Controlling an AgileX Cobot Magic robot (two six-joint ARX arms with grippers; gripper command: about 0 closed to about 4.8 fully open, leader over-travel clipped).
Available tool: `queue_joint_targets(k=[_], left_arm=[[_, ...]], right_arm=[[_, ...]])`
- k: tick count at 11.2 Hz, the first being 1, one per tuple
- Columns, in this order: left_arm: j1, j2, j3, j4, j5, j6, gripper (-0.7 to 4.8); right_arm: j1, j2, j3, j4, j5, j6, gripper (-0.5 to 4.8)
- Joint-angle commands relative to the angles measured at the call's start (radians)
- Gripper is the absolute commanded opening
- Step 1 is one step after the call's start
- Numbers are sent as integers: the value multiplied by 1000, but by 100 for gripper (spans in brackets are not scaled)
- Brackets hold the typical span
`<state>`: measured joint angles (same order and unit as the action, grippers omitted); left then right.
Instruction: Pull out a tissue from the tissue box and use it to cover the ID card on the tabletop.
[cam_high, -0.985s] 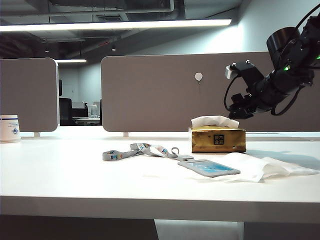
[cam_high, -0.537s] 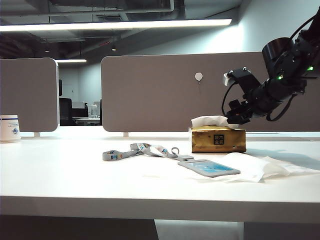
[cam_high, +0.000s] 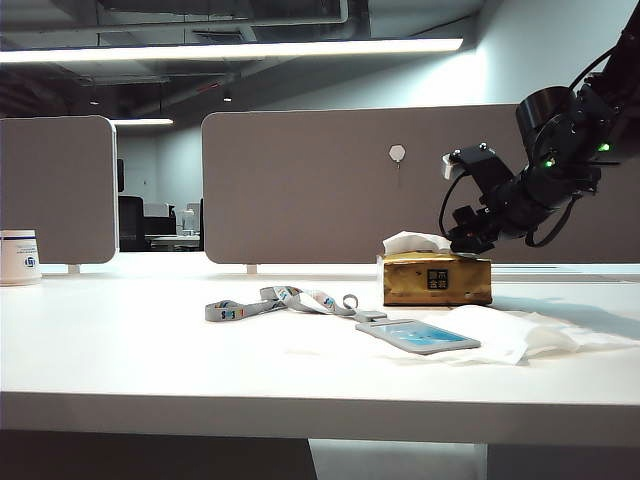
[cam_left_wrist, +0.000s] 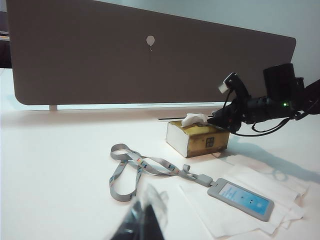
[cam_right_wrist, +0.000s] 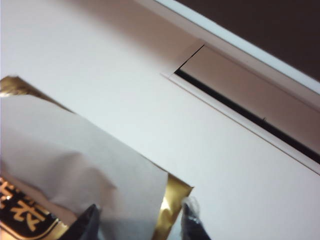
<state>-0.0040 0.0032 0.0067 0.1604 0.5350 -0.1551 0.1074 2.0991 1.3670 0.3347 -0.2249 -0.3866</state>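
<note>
Locate the tissue box (cam_high: 437, 278) on the tabletop (cam_high: 150, 350), to the right of centre in the exterior view. It is a golden-brown pack with a black square label on its front face. The tissue (cam_high: 415, 241) stands up in a white tuft from the top slit, toward the left end of the box.

Locate the right gripper (cam_high: 465, 241) directly above the right part of the box top, at the edge of the tuft. In the right wrist view, the right gripper (cam_right_wrist: 137, 219) shows two dark fingertips (cam_right_wrist: 86, 221) set apart, with white tissue (cam_right_wrist: 75, 160) and gold wrapper (cam_right_wrist: 172, 207) between them. The jaws stand partly open. You cannot tell from these views whether they touch the tissue.

Locate the ID card (cam_high: 418, 336) in front of the box, lying flat. Its light-blue face is uncovered. It rests on a wider white paper sheet (cam_high: 530, 335) that spreads to the right. The grey lanyard (cam_high: 275, 301) runs from the card to the left across the tabletop.

Locate the left gripper (cam_left_wrist: 140, 222) at the near edge of the left wrist view, well apart from the box and the card. It appears only as a dark blurred shape; its jaws are shut.

A white cup (cam_high: 18, 257) stands at the far left of the tabletop.
</note>
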Motion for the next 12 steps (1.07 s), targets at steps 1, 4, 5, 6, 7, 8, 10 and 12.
queue_joint_targets(k=[1,4,5,6,7,8,10,12], left_arm=[[-1,1,4,10,4,-3,-5],[-1,1,4,10,4,-2,-5],[-1,1,4,10,3,-2,-5],[-1,1,4,9,3,-2,-5],[-1,1,4,10,3,-2,-5],[-1,1,4,9,3,-2,-5],[-1,1,4,9,3,-2,-5],[-1,1,4,9,3,-2,-5]], right_arm=[[4,-3,4,-3,-25,-7,172],[4,-3,4,-18,-32,-7,39],[4,-3,4,-21,-32,-7,39],[4,-3,4,-22,-32,-7,16],[4,-3,4,-21,-32,-7,-3],[5,-6,4,-7,-32,-6,-2],[13,-44,4,58,-34,-6,-2],[13,-114,4,81,-40,-6,-2]])
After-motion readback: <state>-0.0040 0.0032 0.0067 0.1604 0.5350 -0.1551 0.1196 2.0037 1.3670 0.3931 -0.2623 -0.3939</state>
